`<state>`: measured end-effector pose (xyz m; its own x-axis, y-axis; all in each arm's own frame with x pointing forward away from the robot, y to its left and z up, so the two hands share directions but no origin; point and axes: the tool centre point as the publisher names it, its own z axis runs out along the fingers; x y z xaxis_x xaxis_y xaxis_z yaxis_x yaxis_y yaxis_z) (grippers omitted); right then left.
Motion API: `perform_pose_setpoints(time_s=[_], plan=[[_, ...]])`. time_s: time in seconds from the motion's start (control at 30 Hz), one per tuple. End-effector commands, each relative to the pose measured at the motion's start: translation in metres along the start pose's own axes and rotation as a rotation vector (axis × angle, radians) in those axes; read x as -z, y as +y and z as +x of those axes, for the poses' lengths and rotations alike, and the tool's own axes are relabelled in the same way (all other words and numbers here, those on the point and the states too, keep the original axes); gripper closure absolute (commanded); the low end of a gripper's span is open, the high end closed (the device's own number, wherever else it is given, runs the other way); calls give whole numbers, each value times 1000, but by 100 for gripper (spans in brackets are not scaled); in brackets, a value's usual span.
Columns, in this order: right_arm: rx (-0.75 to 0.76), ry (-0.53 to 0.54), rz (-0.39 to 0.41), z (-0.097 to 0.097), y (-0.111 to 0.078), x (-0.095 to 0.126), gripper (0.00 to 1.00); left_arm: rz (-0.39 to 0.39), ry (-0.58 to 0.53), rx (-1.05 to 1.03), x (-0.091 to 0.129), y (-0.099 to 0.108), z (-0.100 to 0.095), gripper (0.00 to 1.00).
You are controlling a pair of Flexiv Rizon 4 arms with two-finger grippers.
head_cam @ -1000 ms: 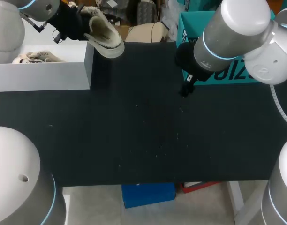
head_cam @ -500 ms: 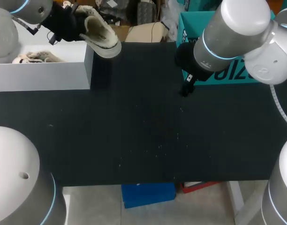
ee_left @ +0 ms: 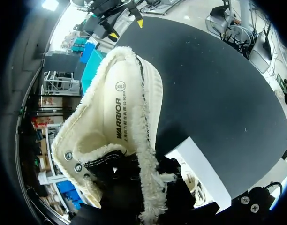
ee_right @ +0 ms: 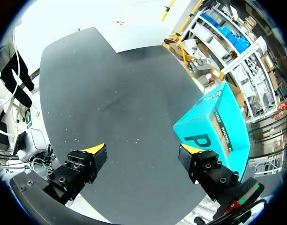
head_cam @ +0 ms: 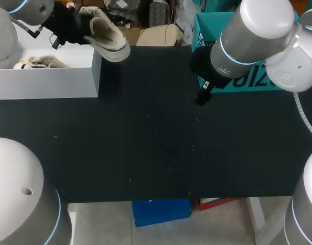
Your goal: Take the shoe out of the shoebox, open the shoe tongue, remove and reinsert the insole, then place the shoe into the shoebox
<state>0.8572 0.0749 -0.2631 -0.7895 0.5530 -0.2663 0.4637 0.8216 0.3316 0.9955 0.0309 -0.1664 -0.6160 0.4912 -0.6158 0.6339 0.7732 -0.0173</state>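
A cream fleece-lined shoe (head_cam: 109,35) hangs in the air over the right end of the white shoebox (head_cam: 49,81), sole toward the table. My left gripper (head_cam: 74,24) is shut on its tongue. In the left wrist view the shoe (ee_left: 120,122) fills the space ahead of the gripper and hides the fingertips; the shoebox's corner (ee_left: 200,168) lies below. A second cream shoe (head_cam: 41,62) rests inside the box. My right gripper (ee_right: 143,154) is open, holds nothing, and hovers above the black table beside a teal box (ee_right: 214,126).
The teal cardboard box (head_cam: 237,84) stands at the back right of the black table (head_cam: 156,143). My right arm (head_cam: 248,41) reaches in over it. The shoebox takes up the back left corner.
My left gripper has carried the shoe slightly left and up, over the shoebox's right end. The right arm has not moved.
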Motion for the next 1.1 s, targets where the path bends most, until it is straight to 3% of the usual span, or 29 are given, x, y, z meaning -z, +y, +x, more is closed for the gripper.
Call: perform_pose_setpoints(time_s=[0.03,0.23,0.33,0.53,0.77,1.0,1.1], plan=[[0,0,0,1,0,-1,0,-15,19,182,-2,42,-8,100],[0,0,0,1,0,-1,0,-176,48,428,-23,108,-5,100],[0,0,0,1,0,-1,0,-274,57,535,-31,134,-1,100],[0,0,0,1,0,-1,0,-389,110,678,-43,180,11,100],[0,0,0,1,0,-1,0,-460,126,745,-60,231,17,100],[0,0,0,1,0,-1,0,-469,172,728,-84,282,27,100],[0,0,0,1,0,-1,0,-452,206,692,-98,294,37,100]])
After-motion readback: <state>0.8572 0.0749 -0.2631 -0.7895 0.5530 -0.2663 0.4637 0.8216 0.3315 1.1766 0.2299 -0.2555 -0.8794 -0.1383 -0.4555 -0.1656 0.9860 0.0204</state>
